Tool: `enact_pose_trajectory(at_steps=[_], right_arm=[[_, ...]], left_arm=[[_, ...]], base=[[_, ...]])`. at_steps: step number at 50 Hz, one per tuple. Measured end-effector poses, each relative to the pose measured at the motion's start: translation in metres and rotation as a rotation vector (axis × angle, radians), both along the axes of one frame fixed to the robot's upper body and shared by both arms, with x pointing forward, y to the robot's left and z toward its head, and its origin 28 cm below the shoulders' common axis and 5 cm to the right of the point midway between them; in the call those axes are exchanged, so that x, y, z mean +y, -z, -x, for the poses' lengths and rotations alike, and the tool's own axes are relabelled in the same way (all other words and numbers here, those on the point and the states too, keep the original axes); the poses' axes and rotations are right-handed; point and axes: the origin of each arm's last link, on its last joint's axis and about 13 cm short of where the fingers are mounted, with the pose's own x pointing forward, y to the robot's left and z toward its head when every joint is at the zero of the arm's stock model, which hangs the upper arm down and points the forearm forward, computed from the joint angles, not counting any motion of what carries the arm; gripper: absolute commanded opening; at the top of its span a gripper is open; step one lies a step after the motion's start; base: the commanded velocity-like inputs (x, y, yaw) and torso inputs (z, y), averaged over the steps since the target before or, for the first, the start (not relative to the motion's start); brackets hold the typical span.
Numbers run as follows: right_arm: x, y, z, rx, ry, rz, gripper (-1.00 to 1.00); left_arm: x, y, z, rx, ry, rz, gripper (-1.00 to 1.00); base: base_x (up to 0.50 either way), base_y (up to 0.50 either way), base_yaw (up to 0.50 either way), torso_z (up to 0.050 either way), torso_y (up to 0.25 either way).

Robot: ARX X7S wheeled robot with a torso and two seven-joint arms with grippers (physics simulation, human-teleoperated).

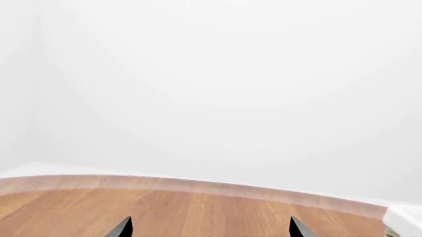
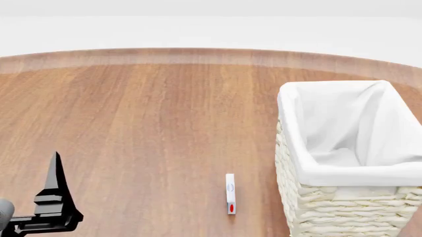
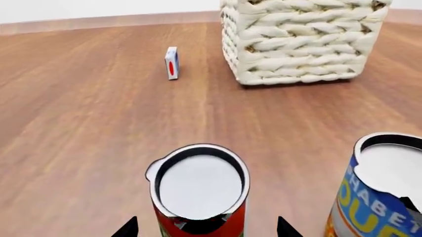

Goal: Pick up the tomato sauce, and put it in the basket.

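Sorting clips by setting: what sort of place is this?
Probably a bare simulated tabletop, not a furnished room: a wide wooden table before blank white walls, holding only a lined wicker basket, a tomato sauce can, a second can and a small white box.

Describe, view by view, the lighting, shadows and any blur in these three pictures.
Head view: flat, even light, only soft folds shading the basket liner. Right wrist view: a faint dark strip under the basket; the tomato sauce lid is blank white; everything sharp. Left wrist view: featureless white haze above the table.
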Motion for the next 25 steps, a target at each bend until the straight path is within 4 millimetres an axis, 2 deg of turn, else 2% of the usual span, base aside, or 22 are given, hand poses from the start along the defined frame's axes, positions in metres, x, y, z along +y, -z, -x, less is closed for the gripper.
enact_pose_trajectory(at_steps=[24, 25], right_arm=[[-0.004, 0.006, -0.016, 0.026, -0.003, 0.003, 1.0], [-0.004, 0.007, -0.016, 0.027, -0.003, 0.001, -1.0]], left_arm=[[0.002, 0.003, -0.001, 0.005, -0.005, -0.001, 1.0], [0.001, 0.003, -0.001, 0.006, -0.005, -0.001, 1.0]], base=[[0.0, 0.0, 0.0, 0.0, 0.0], [0.0, 0.0, 0.0, 0.0, 0.0]])
